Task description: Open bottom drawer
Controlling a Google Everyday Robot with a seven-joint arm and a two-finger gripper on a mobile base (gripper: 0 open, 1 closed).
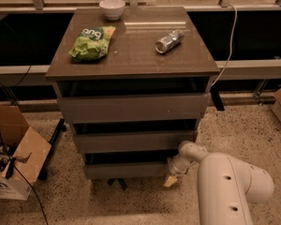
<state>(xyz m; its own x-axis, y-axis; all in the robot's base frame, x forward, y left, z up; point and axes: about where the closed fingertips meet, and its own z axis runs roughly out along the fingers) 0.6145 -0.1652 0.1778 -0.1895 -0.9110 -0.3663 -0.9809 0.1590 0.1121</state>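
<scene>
- Camera view, cabinet (pixel 131 62): grey-brown, three handleless drawers stacked below the front edge of its tabletop, standing on a speckled floor.
- Robot arm (pixel 229 186): white, reaching in low from below the front right corner.
- Cardboard box (pixel 18 149): open, on the floor well left of the left edge.
- Bottom drawer (pixel 126 170): lowest panel, plain flat front, with a dark gap above it.
- Chip bag (pixel 91 43): green, lying near the left edge.
- Bowl (pixel 112 8): white, upright at the back edge, left of centre.
- Can (pixel 168 41): silver, on its side towards the right edge.
- Gripper (pixel 172 178): at the bottom drawer's right end, touching or just beside it; I cannot tell whether it is wide or narrow.
</scene>
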